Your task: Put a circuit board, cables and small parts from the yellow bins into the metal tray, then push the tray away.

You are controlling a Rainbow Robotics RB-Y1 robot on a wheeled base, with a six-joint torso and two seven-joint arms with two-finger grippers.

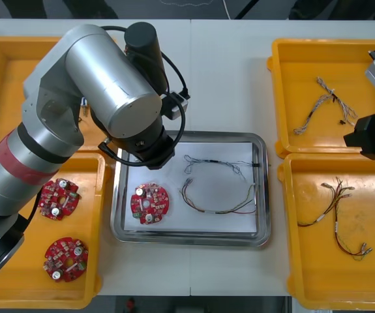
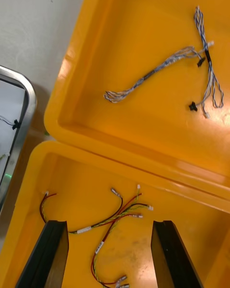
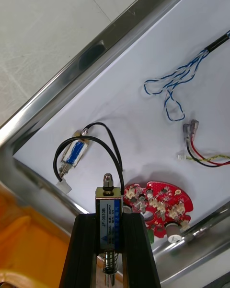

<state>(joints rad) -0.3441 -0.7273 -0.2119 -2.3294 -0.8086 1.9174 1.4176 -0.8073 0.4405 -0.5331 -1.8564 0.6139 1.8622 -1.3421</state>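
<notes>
Left gripper (image 3: 111, 217) grips a small metal part (image 3: 109, 205) lengthwise, with the metal tray (image 3: 120, 24) straight below, beside the circuit board (image 3: 160, 204); right gripper (image 2: 110, 223) moves, fingers spread, over a yellow bin (image 2: 86, 182).

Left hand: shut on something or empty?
Shut on a small boxy metal part: the left hand's black fingers press its sides, above the white-lined metal tray.
</notes>
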